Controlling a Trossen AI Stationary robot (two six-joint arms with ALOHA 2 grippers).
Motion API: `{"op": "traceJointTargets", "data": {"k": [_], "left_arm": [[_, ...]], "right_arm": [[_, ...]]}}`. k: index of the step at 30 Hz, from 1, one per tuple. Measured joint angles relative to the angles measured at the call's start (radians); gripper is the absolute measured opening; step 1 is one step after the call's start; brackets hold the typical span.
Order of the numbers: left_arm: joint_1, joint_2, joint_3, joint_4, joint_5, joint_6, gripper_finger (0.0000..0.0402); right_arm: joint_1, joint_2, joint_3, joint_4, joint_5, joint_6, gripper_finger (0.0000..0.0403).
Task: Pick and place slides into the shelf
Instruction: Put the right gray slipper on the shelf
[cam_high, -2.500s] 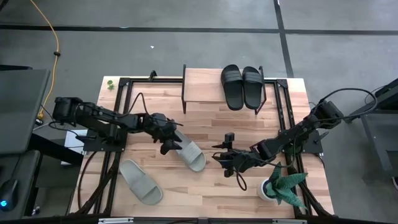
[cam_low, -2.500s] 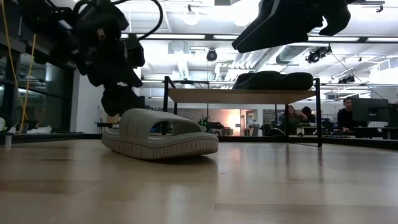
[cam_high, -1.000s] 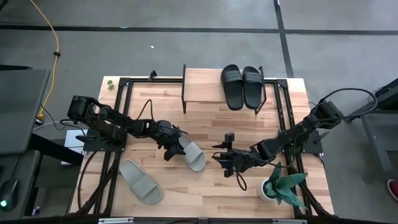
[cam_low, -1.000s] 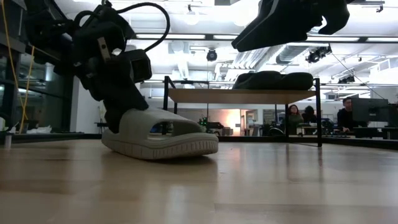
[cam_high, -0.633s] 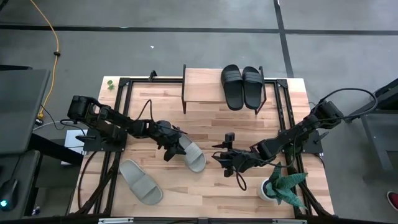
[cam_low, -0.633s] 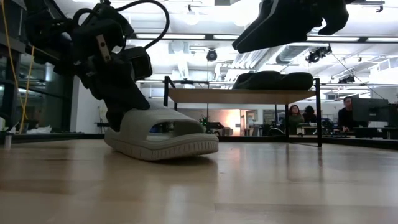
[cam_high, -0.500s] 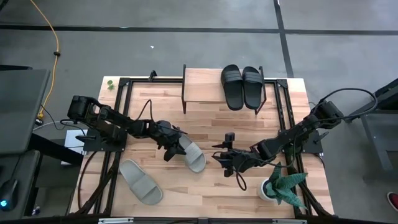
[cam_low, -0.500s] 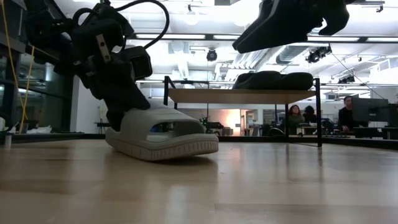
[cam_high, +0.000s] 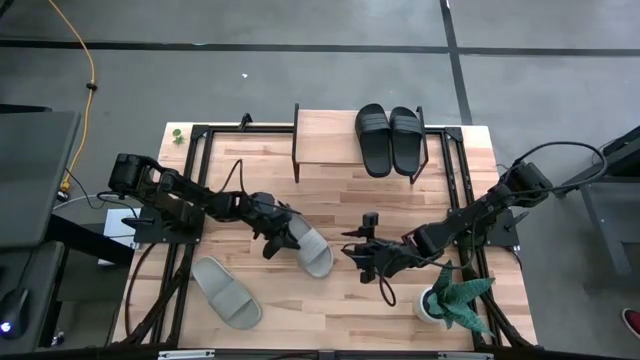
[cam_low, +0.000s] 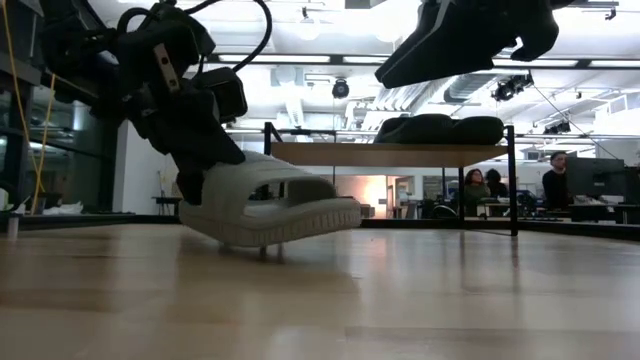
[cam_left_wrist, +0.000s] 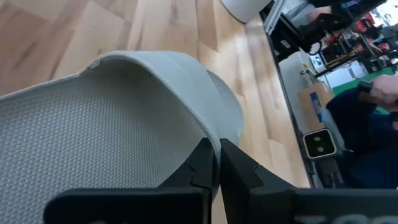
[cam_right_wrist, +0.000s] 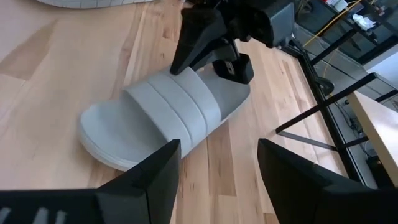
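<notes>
A pale grey-green slide (cam_high: 312, 250) lies near the table's middle with my left gripper (cam_high: 272, 240) shut on the edge of its strap. In the low view this slide (cam_low: 275, 208) is tilted, with the toe end higher. A second pale slide (cam_high: 226, 291) lies flat on its sole near the front left. Two black slides (cam_high: 390, 138) stand side by side on the right half of the shelf (cam_high: 325, 140) at the far edge. My right gripper (cam_right_wrist: 217, 163) hovers open, right of the held slide and above the table, with nothing between its fingers. My left gripper pinches the strap's edge on the pale slide, one finger under the strap and one outside. The fingers (cam_right_wrist: 233, 67) come slanting down from the table's left. The toe end is raised. The sole's middle (cam_low: 262, 243) is at or just above the table; which, I cannot tell.
A potted plant (cam_high: 450, 298) stands at the front right, close to my right arm. The shelf's left half is bare wood. Black frame rails (cam_high: 195, 200) run along the table's left and right sides. People sit in the room beyond the shelf (cam_low: 470, 190).
The pale slide lay flat on its sole a second ago. It is now tipped, its strap raised in my left gripper and its sole risen from the wood. It has also shifted a little toward the table's right. My right gripper has kept still.
</notes>
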Motion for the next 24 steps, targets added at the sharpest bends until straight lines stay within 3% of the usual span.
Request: {"op": "traceJointTargets", "data": {"k": [11, 24], "left_arm": [[0.0, 0.0, 0.095, -0.012, 0.066, -0.008, 0.0002], [0.0, -0.007, 0.325, -0.331, 0.072, 0.107, 0.0001]], "right_arm": [[0.014, 0.077, 0.004, -0.002, 0.131, -0.115, 0.0204], [0.098, 0.131, 0.161, -0.156, 0.336, -0.17, 0.0204]]}}
